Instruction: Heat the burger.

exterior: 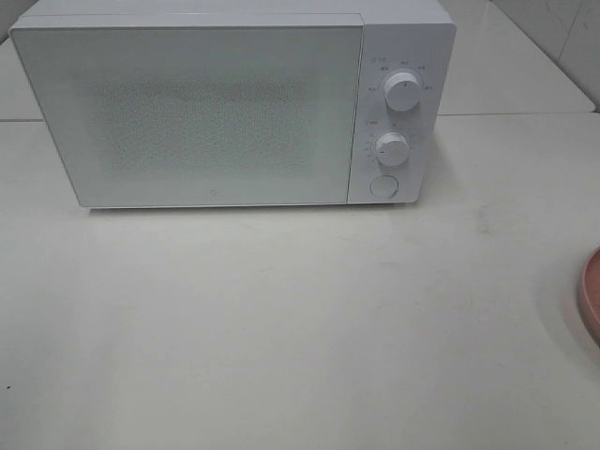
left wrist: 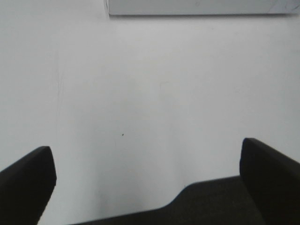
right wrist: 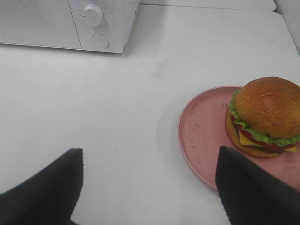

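The microwave (exterior: 234,103) stands at the back of the white bench (exterior: 281,328) with its door (exterior: 187,112) shut, two dials (exterior: 401,94) and a round button (exterior: 382,186) on its right-hand panel. The burger (right wrist: 265,117) sits on a pink plate (right wrist: 201,131) off to the right side of the bench; the high camera catches only a sliver of the plate's rim at its right edge, and the burger itself is out of that view. It rests toward one side of the plate rather than in the centre.

Both grippers are released and empty. The left gripper (left wrist: 145,168) hangs over bare bench with its fingers (left wrist: 28,178) spread wide, the microwave's base well ahead of it. The right gripper (right wrist: 150,183) hovers near the plate with its fingers (right wrist: 253,187) apart, nothing between them.

Nothing of the task looks done yet: the door is closed and the burger is outside.

Risks from here, as I judge them:
- The microwave looks light and stands free, so pressing the button or pulling the door could shove it backward.
- The burger is tall and layered; a squeeze on the bun alone could shear the stack apart or tip it.
- Lifting by the plate's rim could tilt it and let the off-centre burger slide.
- A door only partly open could catch the plate on entry.
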Motion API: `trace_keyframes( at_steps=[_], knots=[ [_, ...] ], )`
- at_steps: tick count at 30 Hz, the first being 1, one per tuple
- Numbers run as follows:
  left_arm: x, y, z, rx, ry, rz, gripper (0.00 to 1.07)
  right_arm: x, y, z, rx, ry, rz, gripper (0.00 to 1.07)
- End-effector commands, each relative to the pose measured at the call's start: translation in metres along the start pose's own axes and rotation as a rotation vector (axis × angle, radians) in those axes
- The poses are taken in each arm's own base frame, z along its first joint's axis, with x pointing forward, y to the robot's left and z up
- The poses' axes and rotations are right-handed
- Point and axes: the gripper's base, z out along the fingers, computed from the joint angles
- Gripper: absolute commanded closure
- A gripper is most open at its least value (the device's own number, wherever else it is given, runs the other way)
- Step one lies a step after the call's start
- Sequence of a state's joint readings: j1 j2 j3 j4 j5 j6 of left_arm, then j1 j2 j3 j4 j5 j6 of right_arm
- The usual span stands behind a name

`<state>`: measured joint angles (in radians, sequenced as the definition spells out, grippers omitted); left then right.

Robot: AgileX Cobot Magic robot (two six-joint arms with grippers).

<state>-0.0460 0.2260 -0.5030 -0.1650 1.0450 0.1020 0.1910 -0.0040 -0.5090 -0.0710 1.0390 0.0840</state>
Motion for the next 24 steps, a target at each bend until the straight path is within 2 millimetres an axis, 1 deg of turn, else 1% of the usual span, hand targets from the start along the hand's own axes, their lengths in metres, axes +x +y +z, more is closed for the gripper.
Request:
trace_keyframes(
  at_steps=[1, 2, 7, 24],
  knots=[
    [0.009, -0.002, -0.014, -0.055, -0.128, -0.033, 0.06, 0.002, 0.0, -0.003, 0.003, -0.024, 0.0, 0.31],
    [0.009, -0.002, -0.014, -0.055, -0.128, -0.033, 0.06, 0.002, 0.0, -0.003, 0.003, -0.024, 0.0, 0.31],
    [0.021, -0.006, -0.03, -0.089, -0.261, -0.028, 0.06, 0.002, 0.0, -0.003, 0.003, -0.024, 0.0, 0.31],
    [0.022, -0.005, -0.029, -0.105, -0.257, -0.025, 0.07, 0.002, 0.0, -0.002, 0.004, -0.016, -0.001, 0.31]
  ],
)
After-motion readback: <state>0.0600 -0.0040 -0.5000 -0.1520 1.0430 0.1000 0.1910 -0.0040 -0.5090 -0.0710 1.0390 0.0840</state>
